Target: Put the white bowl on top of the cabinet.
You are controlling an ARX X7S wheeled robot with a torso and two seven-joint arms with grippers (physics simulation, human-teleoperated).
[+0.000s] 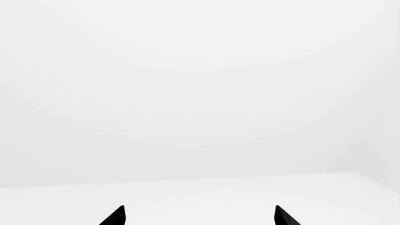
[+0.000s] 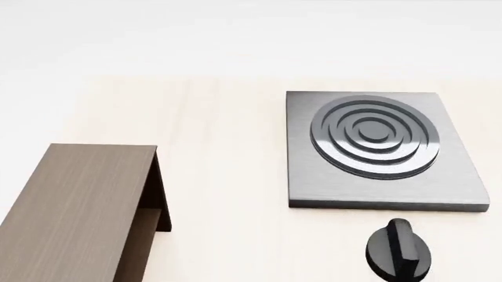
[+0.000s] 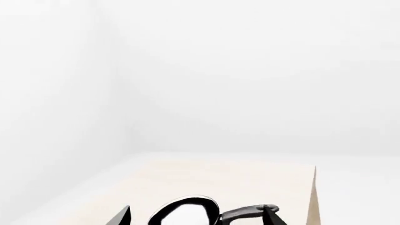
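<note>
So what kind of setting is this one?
Probably a simulated kitchen counter: a grey stove plate with raised rings, a black control knob beside it, and a low wood-grain cabinet on a pale tabletop.

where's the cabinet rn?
In the head view the cabinet sits at lower left on the light tabletop, apart from the grey stove plate at right. Neither wrist view shows it.
</note>
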